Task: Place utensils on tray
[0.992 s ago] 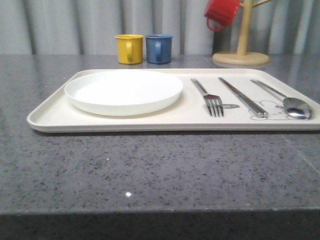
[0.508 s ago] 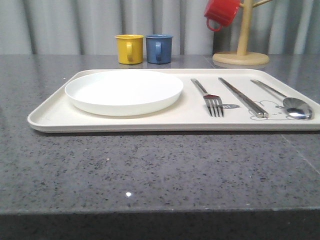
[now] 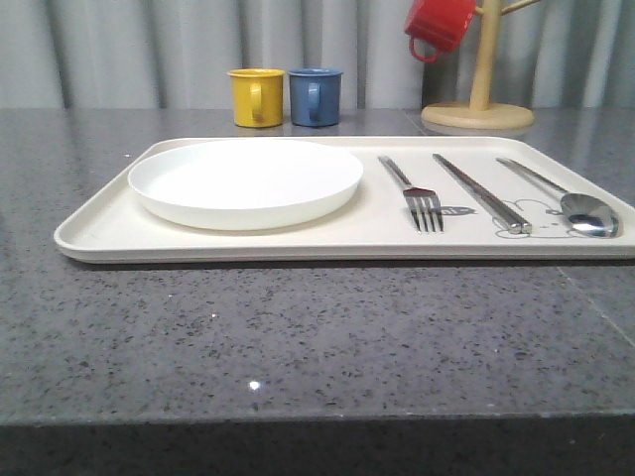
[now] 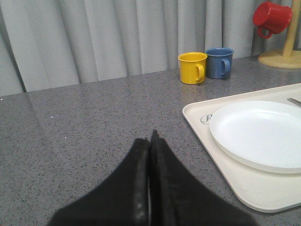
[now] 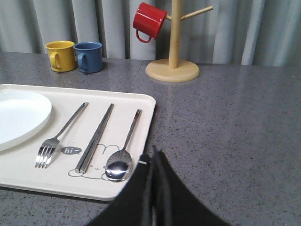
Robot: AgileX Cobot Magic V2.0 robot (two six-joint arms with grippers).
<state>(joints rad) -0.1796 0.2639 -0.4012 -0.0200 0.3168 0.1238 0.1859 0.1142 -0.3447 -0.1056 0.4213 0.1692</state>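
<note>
While both arms hang back, the cream tray (image 3: 248, 238) carries everything: the white plate (image 3: 245, 181) at its nine o'clock side, then fork (image 3: 414, 193), chopsticks (image 3: 482, 192) and spoon (image 3: 568, 199) lying side by side toward three o'clock. Beyond it at twelve o'clock stand a yellow mug (image 3: 256, 96) and blue mug (image 3: 316, 95), touching. A red mug (image 3: 439, 25) hangs on the wooden stand (image 3: 479, 104). Left gripper (image 4: 150, 136) and right gripper (image 5: 153, 153) are both pressed closed, empty, above bare countertop (image 3: 298, 337).
</note>
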